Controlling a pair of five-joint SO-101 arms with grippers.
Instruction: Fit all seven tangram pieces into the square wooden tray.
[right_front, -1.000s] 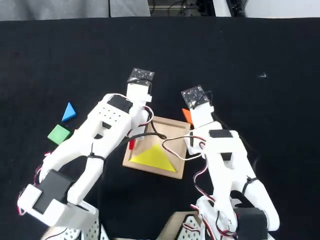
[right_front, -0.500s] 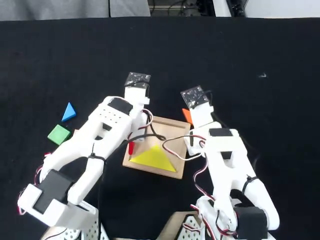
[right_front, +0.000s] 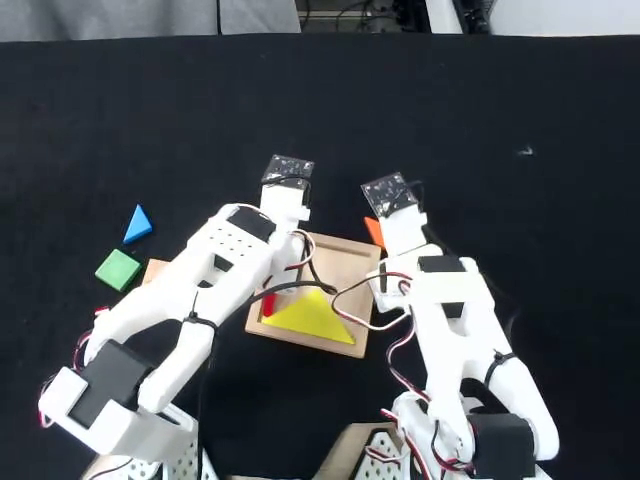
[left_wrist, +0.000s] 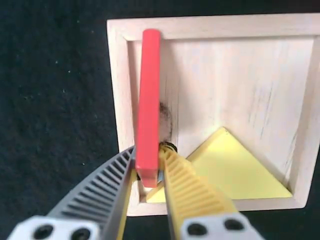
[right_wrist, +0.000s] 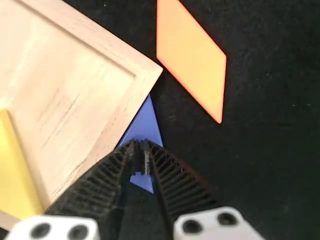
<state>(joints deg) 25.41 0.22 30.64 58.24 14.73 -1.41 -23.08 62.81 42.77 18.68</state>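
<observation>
Shifting: left gripper (left_wrist: 149, 160) moved slightly over tray (left_wrist: 117, 90).
Grip: red piece (left_wrist: 149, 90) pinched on edge.
Right gripper (right_wrist: 139, 147): pressed together, unmoved.
Meaning: piece 2 nearly seated.

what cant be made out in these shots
High view: the left arm covers most of the red piece and of a tan piece beside the green square.
Right wrist view: the blue piece is partly covered by the right pincer; whether it runs under the tray corner is unclear.

Black table (right_front: 520, 100): wooden tray (right_front: 345, 247) centre; blue triangle (right_front: 138, 224), green square (right_front: 118, 268) well apart; orange parallelogram (right_wrist: 190, 55) near tray
</observation>
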